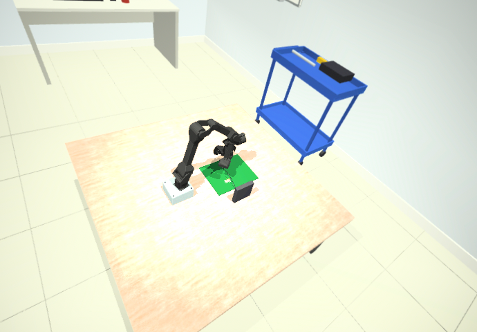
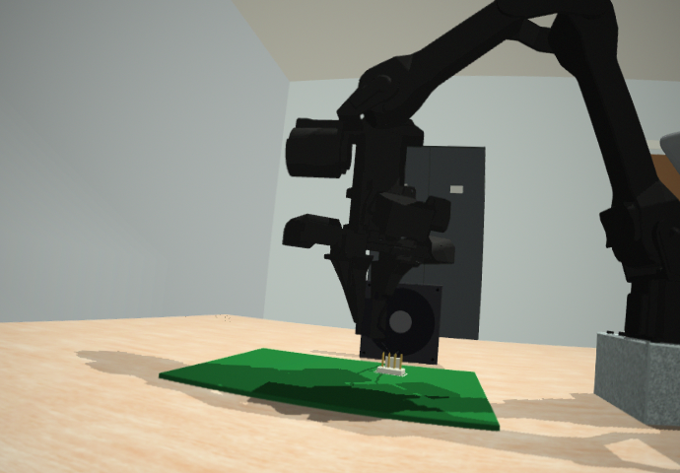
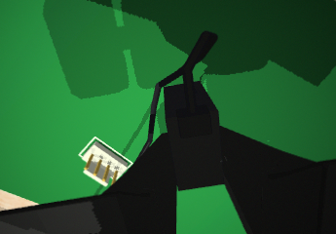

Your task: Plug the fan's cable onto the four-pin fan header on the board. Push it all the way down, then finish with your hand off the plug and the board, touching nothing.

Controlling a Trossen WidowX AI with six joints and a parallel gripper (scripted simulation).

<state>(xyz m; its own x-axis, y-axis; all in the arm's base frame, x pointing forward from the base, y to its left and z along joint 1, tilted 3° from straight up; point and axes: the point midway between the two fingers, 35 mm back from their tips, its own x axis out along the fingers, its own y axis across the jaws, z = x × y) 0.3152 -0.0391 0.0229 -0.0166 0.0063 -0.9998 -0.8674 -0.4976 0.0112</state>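
Note:
The black fan plug (image 3: 195,138) is clamped between the fingers of my gripper (image 3: 190,137) (image 2: 370,326) (image 1: 225,162), above the board. The plug is hard to make out against the dark fan in the exterior view. The green board (image 1: 247,173) (image 2: 274,365) (image 3: 24,112) lies flat on the table. Its white header (image 2: 391,371) (image 3: 106,163) (image 1: 227,180) has bare upright golden pins. In the wrist view the header is left of and below the held plug. The black cable (image 3: 152,122) loops from the plug's far end down past the left finger.
The square black fan (image 1: 242,191) (image 2: 433,340) stands upright beside the board edge near the header. The pale base block (image 1: 178,191) (image 2: 620,384) of the arm is on the other side. A blue cart (image 1: 294,121) stands beyond the table (image 1: 192,250).

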